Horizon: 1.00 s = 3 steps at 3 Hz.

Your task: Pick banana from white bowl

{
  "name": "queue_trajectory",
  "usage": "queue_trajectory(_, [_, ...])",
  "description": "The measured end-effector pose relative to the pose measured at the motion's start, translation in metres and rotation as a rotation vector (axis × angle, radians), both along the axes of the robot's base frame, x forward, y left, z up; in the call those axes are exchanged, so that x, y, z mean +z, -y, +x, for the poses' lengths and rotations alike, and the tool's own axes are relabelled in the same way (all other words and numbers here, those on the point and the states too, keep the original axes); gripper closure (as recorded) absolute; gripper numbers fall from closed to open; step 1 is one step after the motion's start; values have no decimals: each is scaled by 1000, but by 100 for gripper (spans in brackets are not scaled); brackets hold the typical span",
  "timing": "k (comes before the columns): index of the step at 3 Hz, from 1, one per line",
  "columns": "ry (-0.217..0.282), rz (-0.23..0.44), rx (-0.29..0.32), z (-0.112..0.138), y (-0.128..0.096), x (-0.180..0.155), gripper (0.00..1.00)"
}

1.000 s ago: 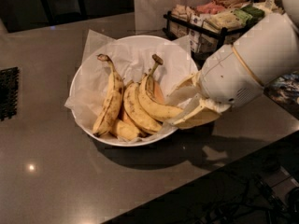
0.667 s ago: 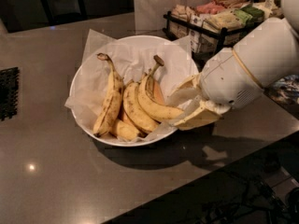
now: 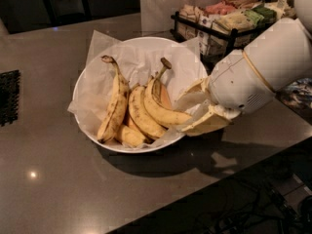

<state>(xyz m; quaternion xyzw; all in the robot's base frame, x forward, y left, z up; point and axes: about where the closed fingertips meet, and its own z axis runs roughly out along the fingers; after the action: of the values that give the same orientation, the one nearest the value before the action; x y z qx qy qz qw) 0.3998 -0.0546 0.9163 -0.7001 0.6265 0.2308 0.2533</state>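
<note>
- A dark ridged mat (image 3: 9,97) lies at the left edge of the grey worktop (image 3: 63,189), well to the left of the fingers and far from them.
- The white bowl (image 3: 84,82) stands on the worktop to the left of the fingers. It is lined with crinkled white paper (image 3: 141,62), and its right rim reaches them.
- The banana (image 3: 115,108), brown-speckled, lies in the left half of the bowl, on the side away from the fingers. Its long dark-tipped stem points toward the bowl's back edge. It is apart from the fingers and nothing touches it but the paper and the fruit beside it.
- A pair of bananas (image 3: 146,113) sharing one stem lies between that banana and the fingers. The lower end of the right-hand one runs into the gap between them.
- The gripper (image 3: 185,112) sits low at the bowl's right rim. Its cream-coloured fingers (image 3: 204,125) are spread apart, one above and one below the paper edge and the end of the nearest banana of the pair. Whether they press on that banana cannot be told.
- The white arm housing (image 3: 263,67) rises to the right of the fingers and behind them.
- A black wire rack (image 3: 229,35) of packaged snacks stands on the worktop behind the fingers, up and to their right.
</note>
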Motion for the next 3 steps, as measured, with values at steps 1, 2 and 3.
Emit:
queue_trajectory(1, [0,0,0,0,0,0,35])
queue_trajectory(2, [-5,-39,5,2,0,4,12])
queue_trajectory(3, [-5,-89,17,5,0,14,0])
